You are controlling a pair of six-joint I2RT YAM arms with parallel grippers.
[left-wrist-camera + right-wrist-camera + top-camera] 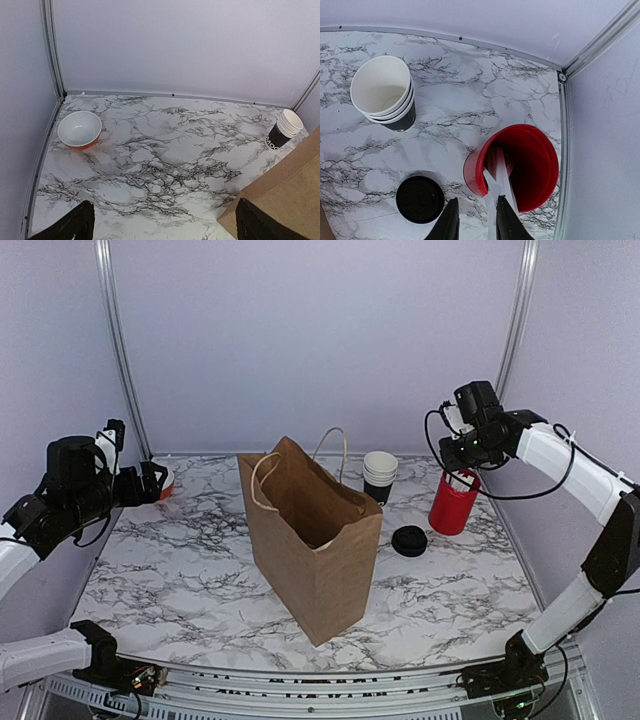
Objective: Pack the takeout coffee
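The round black lid lies on the marble table right of the brown paper bag; it also shows in the right wrist view. A single black cup does not show apart from the stack. My right gripper hovers over the red tub. In the right wrist view it is open by a narrow gap, and a white stick rises out of the tub between the fingers. My left gripper is wide open and empty at the far left.
A stack of white-rimmed cups stands behind the bag, also in both wrist views. An orange bowl sits in the back left corner. The bag's edge shows at the left wrist's right. Walls enclose the table.
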